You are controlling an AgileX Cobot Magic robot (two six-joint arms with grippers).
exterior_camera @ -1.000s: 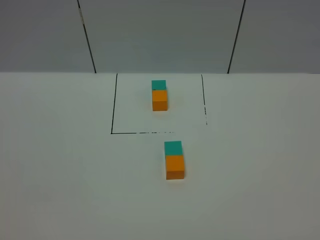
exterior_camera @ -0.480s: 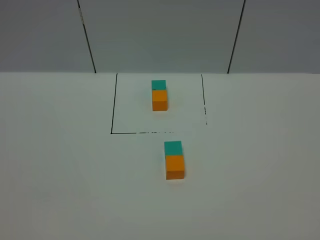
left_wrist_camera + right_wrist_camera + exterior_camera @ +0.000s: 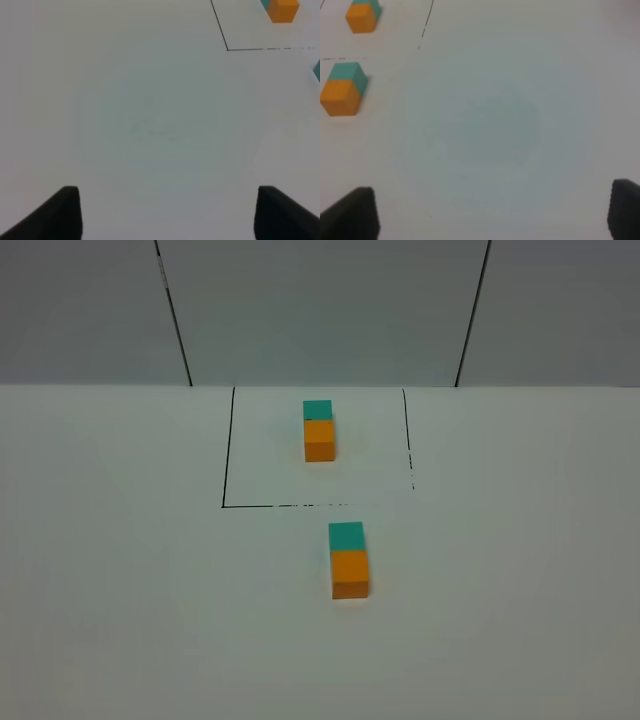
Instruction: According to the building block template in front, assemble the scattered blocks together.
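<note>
While both arms sit well back from the action, the white table (image 3: 120,600) carries a job that looks finished: the scattered blocks (image 3: 349,560) lie joined just outside the near side of the black outline (image 3: 226,455), teal cube (image 3: 347,536) at the far end and orange cube (image 3: 350,573) at the near end, touching along one face. That is the same order as the building block template (image 3: 319,430), which sits inside the outline toward the back of the table. Judging by the match, nothing is left to assemble (a small twist in alignment would be too fine to tell from here).

Now the count, biggest first. One table. One drawn outline, open toward the back wall, with its near and right lines broken in places. Two arms' worth of grippers. Two pairs of cubes, so four cubes in all: two teal, two orange.

And the pincers. The left gripper (image 3: 167,212) shows its two dark fingertips set wide apart over bare table, nothing between them. The right gripper (image 3: 492,212) likewise has its tips spread near the edges of its view, empty, with the assembled pair well off to one side. Neither one touches a block, and neither appears in the high view at all.
</note>
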